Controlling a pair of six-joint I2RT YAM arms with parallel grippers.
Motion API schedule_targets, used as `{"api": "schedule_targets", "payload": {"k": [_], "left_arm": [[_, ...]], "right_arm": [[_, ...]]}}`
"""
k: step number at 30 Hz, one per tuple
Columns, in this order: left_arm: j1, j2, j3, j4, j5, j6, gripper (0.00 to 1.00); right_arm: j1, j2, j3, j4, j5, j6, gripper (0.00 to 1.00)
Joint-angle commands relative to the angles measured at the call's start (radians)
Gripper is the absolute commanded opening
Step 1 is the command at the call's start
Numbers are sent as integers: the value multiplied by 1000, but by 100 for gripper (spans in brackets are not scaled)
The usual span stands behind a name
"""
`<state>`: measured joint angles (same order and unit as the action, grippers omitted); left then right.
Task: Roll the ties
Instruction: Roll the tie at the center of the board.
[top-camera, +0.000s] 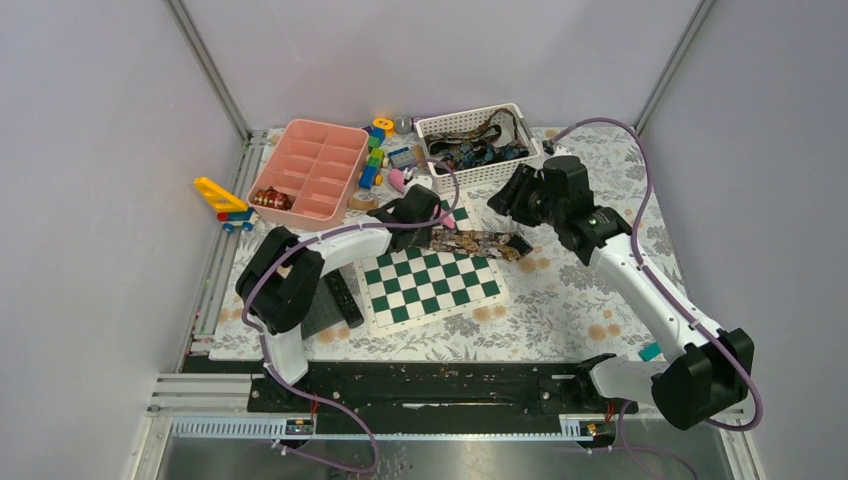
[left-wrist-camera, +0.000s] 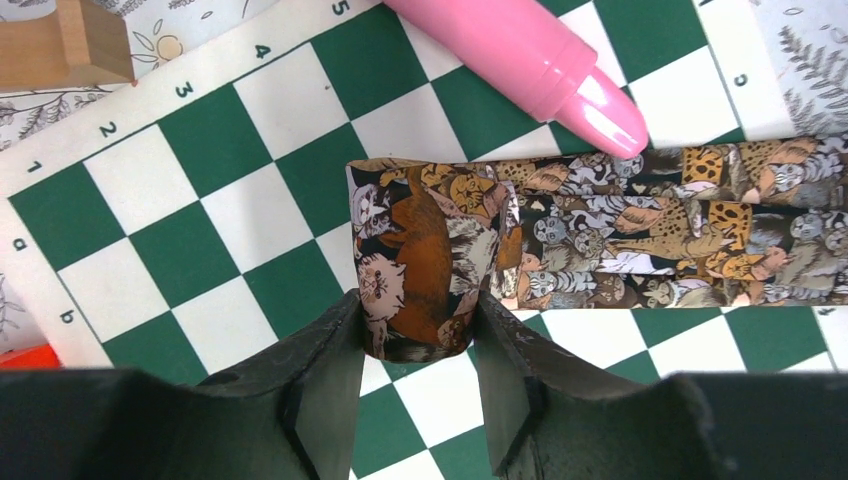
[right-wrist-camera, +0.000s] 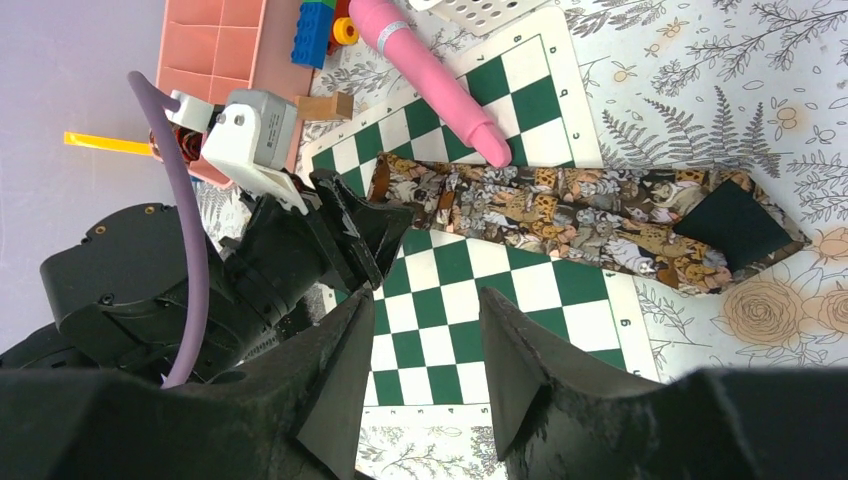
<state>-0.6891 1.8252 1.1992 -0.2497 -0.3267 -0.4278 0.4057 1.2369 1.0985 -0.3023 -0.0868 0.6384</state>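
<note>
The left hand (left-wrist-camera: 418, 315) clamps the rolled end of the cat-print tie (left-wrist-camera: 640, 235), probably so the coil cannot spring loose on the chessboard (left-wrist-camera: 215, 140); the right hand (right-wrist-camera: 428, 305) hovers open and empty.

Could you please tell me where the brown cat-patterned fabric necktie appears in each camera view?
Top external: the brown cat-patterned fabric necktie lies at centre, along the far edge of the green-and-white chessboard mat.
Left wrist: it runs from centre to the right edge, its rolled end gripped by the left tool.
Right wrist: it lies flat, from upper middle to the right.
Shared landmark: the chessboard mat, partly under the necktie in every view.
</note>
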Motion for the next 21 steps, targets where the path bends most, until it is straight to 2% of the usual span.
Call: {"api": "schedule_targets", "payload": {"k": [1,21], "left_arm": [[-13,16,61,-42,-103,32,42],[-89,89,147,-171,-373,70,42]], "right_arm": [[-17,-40,-8,15,18,15,51],[-40,-103,-1,14,16,20,52]]}}
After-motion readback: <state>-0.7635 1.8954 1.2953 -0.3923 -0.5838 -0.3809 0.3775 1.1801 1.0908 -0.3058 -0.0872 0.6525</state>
